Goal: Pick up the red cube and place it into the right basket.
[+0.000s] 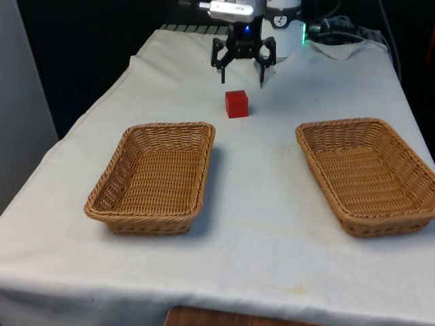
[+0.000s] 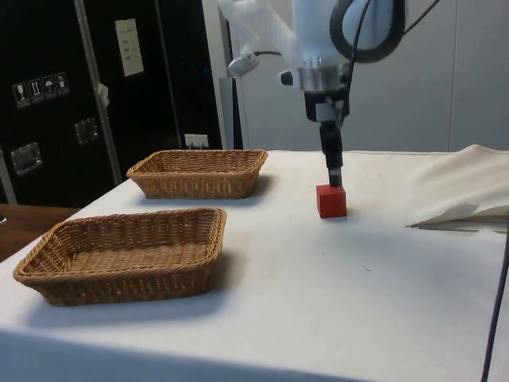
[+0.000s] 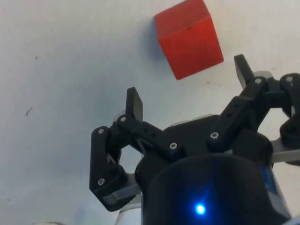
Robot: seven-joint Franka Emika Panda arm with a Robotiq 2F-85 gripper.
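Sitting on the surface between the two baskets' far ends, the red cube waited just beside the tool, whose fingers stood wide apart. Coming down off-center could knock the cube away.

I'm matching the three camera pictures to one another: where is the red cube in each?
Front view: cube on the cloth, just nearer the camera than the gripper.
Side view: cube under the gripper.
Wrist view: cube beyond the open jaws.
Shared landmark: the gripper.
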